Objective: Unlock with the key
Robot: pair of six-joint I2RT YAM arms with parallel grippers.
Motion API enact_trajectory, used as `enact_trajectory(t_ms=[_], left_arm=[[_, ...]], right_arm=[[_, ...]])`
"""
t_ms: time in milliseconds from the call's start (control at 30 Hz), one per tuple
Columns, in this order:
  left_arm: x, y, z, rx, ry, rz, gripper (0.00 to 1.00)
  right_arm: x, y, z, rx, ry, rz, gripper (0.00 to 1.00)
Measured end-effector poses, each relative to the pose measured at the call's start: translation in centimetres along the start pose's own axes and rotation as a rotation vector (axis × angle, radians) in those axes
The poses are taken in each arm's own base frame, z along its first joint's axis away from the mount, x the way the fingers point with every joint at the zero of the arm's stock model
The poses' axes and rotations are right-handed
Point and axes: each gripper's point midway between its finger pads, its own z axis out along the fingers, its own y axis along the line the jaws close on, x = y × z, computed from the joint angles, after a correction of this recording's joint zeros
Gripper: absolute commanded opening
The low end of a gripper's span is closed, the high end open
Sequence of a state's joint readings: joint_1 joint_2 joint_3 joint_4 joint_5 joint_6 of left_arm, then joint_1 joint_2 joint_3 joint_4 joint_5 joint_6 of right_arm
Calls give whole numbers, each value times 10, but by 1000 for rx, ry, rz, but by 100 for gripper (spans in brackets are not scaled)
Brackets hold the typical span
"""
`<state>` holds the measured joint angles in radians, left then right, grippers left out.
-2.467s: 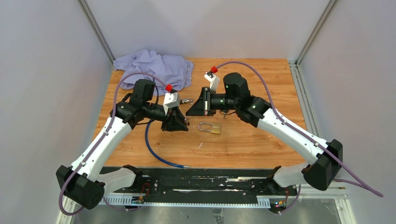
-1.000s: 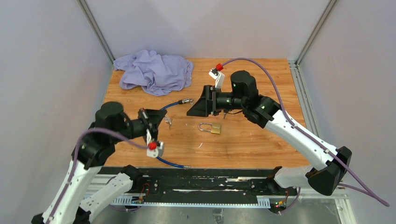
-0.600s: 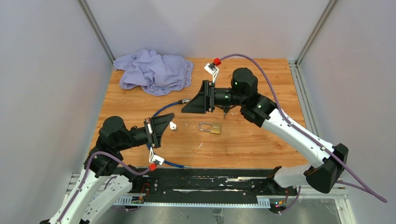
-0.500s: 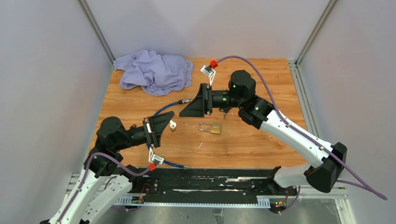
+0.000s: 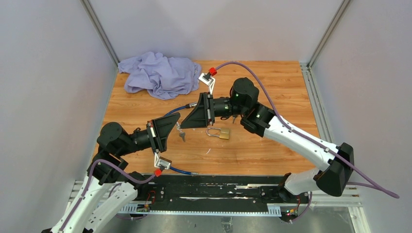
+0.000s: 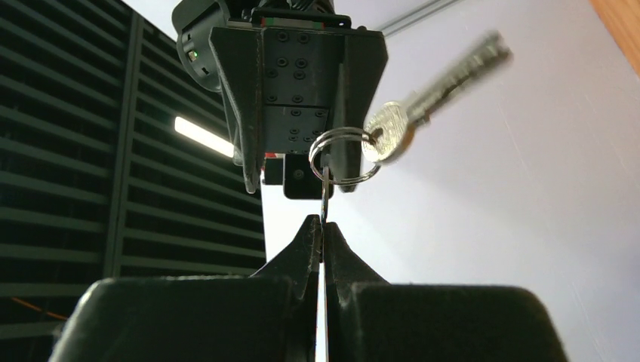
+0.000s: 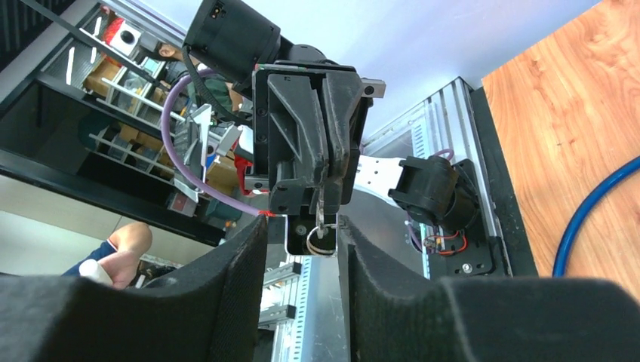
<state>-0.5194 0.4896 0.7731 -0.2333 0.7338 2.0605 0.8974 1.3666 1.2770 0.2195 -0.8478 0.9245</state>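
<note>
Left pincer [image 6: 323, 226] is clamped tight on the key [image 6: 325, 197], seen edge-on and held off the surface [image 5: 272, 82] over its left-centre. Ring [image 6: 341, 156] sits at the key's outer end; second key [image 6: 434, 83] hangs off it, blurred. Purple cloth [image 5: 160, 73] is bunched in the far-left corner against the wall edge. Blue cable [image 5: 171, 112] arcs from beside the right pincer, under the left one, to the near edge. Right pincer [image 7: 302, 223] faces the left one almost tip to tip, jaws partway apart, ring lined up in the gap. Can't tell if the pads touch it. Padlock [image 5: 219, 132] lies flat just right of the tips, shackle pointing left. Right of it is bare wood, crossed over by the right arm, out to the right edge rail [image 5: 309, 92]. Near strip in front of the padlock is bare too.
</note>
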Motion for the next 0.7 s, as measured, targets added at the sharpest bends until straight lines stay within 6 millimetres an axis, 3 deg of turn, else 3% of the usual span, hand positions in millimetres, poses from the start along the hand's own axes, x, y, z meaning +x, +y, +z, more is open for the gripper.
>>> enact_trajectory(t_ms=[333,500,700], left_arm=[[1,2,0,-8,5,8,0],[3,5,0,-17,10,17,0],[3,5,-1,-17,11,18,0]], right_arm=[[2,2,9,-42,0,3,23],[5,1,13,-50,10,13,1],[4,0,15,-49,4,18,1]])
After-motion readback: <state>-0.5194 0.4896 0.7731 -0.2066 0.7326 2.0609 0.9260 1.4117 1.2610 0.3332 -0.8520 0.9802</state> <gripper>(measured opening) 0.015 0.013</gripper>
